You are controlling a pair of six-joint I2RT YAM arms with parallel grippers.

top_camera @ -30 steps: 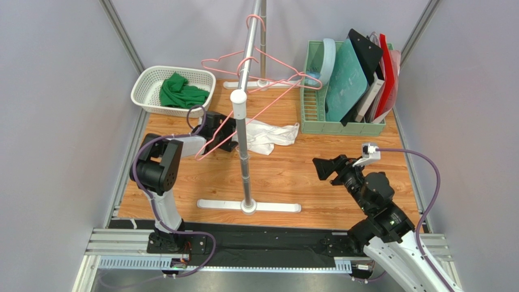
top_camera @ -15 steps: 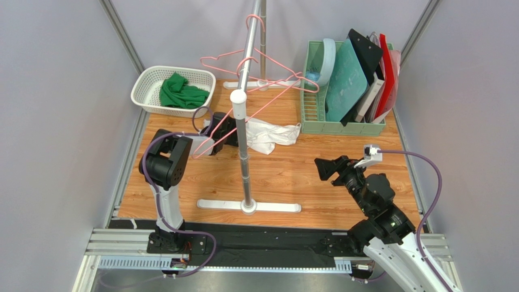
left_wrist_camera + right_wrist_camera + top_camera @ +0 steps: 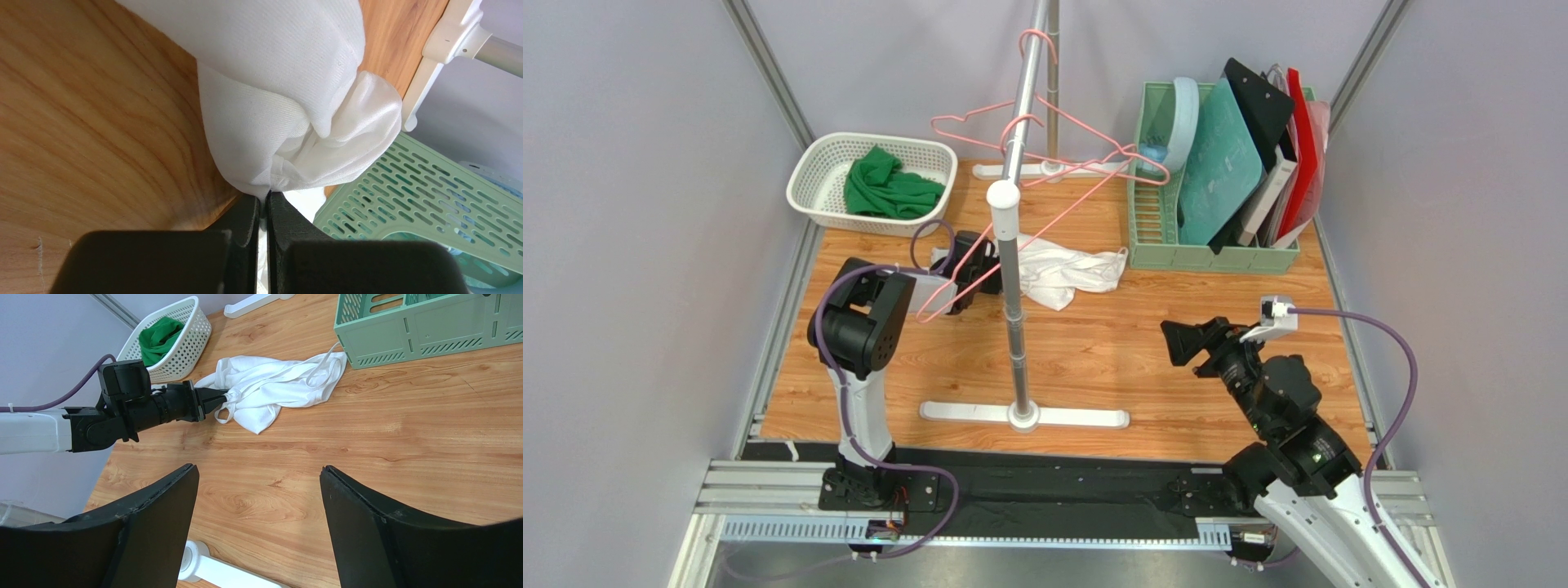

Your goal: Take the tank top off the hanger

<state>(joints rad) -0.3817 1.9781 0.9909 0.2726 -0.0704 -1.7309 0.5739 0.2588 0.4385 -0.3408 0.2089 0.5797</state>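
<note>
We've got the left end effector (image 3: 265, 208) pinching a tank top (image 3: 288, 92) fold at its tips, probably to drag it; right end effector (image 3: 255, 478) is spread, empty.

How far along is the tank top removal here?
Done: the white tank top lies crumpled on the table, free of the pink hangers on the rail. In hand: the left gripper is shut on its edge; the right gripper hovers open. Left: probably just letting go or setting it aside.
</note>
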